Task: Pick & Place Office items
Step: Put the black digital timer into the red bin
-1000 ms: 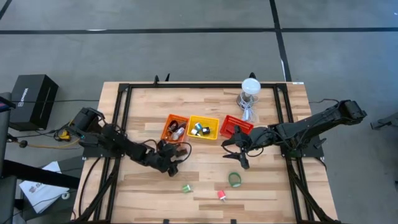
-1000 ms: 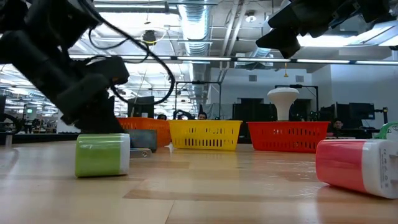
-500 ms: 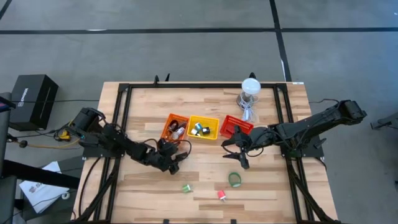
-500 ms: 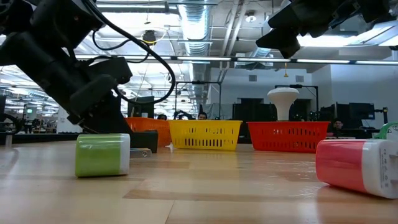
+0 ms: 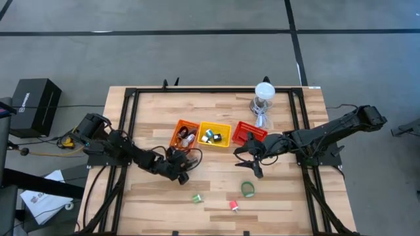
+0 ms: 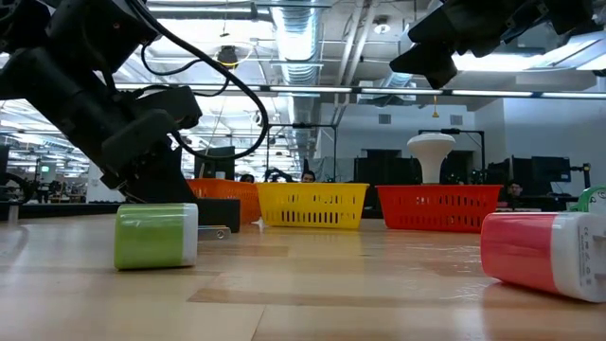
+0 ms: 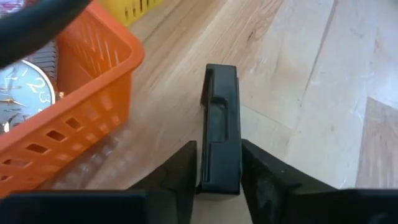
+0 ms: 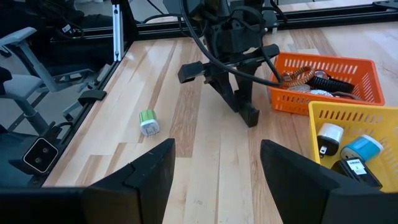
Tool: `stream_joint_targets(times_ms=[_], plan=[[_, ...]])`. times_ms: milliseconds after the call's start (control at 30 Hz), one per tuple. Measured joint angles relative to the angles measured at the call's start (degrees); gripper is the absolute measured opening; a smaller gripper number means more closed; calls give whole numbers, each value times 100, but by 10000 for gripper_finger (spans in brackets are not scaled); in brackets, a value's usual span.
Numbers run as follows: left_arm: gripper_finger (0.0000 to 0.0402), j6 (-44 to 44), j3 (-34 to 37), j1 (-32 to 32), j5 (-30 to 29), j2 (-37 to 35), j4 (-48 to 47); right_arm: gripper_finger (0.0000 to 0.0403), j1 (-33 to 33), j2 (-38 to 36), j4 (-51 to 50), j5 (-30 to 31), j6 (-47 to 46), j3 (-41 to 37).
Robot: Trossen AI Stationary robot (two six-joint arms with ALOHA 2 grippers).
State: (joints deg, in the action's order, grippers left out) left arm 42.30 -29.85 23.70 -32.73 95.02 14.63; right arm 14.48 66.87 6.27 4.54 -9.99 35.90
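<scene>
While the left gripper [image 7: 217, 168] fingers close on both sides of the flat black piece [image 7: 221, 134] lying on the tabletop [image 5: 216, 196] beside the orange basket [image 7: 81, 93], squeeze squarely before lifting (only the wrist view shows this); the right gripper [image 5: 250, 159] hovers open, empty

Three baskets stand in a row across the middle of the desk [image 5: 157, 105]: the left basket [image 5: 184, 134], the middle basket [image 5: 214, 134] touching it, and the right basket [image 5: 249, 133] just beside that. A lamp [image 5: 263, 96] stands behind the right basket, near the far edge. The left pincer [image 7: 219, 168] is low at the desk just in front of the left basket, with a flat bar [image 7: 221, 143] between its fingers. The right pincer [image 5: 248, 157] hangs in front of the right basket. Nearer lie a ring [image 5: 247, 189], a small block [image 5: 197, 198] left of it, and another block [image 5: 233, 206] nearest the front edge.
</scene>
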Motion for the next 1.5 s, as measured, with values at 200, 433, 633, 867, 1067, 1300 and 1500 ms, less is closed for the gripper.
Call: stream_joint_targets(times_ms=[200, 433, 633, 867, 1067, 1300, 1500], plan=[[63, -2, 0, 0, 29, 0, 159, 228, 0, 0, 1, 0, 1, 0], [67, -5, 0, 0, 241, -2, 543, 228, 0, 0, 6, 2, 0, 0], [63, -701, -260, 2, 663, -2, 909, 228, 0, 52, 255, 2, 1, 3], [61, -2781, -972, -64, 915, -2, 956, 228, -101, 999, 1518, -1, 0, 12], [64, -3342, -1204, -400, 912, -94, 912, 228, -313, 1941, 1645, -20, 294, 462], [58, -3573, -991, -638, 1070, -907, 811, 228, -305, 2370, 1383, -26, 758, 930], [59, -3654, -784, -662, 1137, -1579, 830, 228, -466, 2727, 1428, -5, 749, 1327]])
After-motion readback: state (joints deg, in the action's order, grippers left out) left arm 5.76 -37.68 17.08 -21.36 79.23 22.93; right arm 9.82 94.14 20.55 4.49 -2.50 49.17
